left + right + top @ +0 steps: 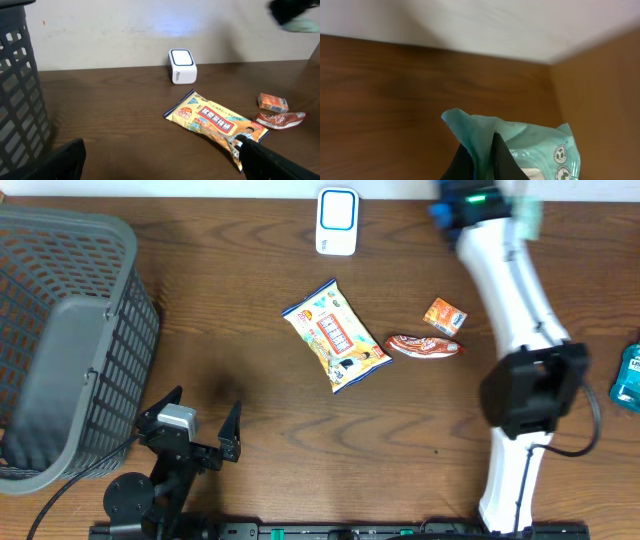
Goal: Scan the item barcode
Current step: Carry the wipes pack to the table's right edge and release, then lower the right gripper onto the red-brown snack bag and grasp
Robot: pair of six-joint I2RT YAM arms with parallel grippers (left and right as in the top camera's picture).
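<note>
1. Pinching a teal packet [530, 145] is what the right pincer [482, 150] is doing. Its jaws are clamped shut on the packet's crinkled top edge, and the wrist view shows this best.
2. In the overhead view that arm reaches to the far right corner of the wooden surface [240, 270], and the packet is just a teal blur there, off to the right of the white scanner [336, 220]. Can't read any barcode on it from these angles.
3. The scanner sits at the far edge, about mid-surface, with its blue-rimmed face pointing up.
4. The left pincer [206, 408] is at the near left, jaws spread wide with nothing in them, just beside the grey mesh basket [60, 340].
5. Other stuff is lying in the middle. A yellow snack bag [335, 335] lies flat at an angle, with a red-brown wrapper [425, 346] just to its right. A small orange box [444, 315] sits near that wrapper, a bit further back.
6. There's also a blue-teal item [630, 375] poking in at the right edge, but it's too cut off to name properly.
</note>
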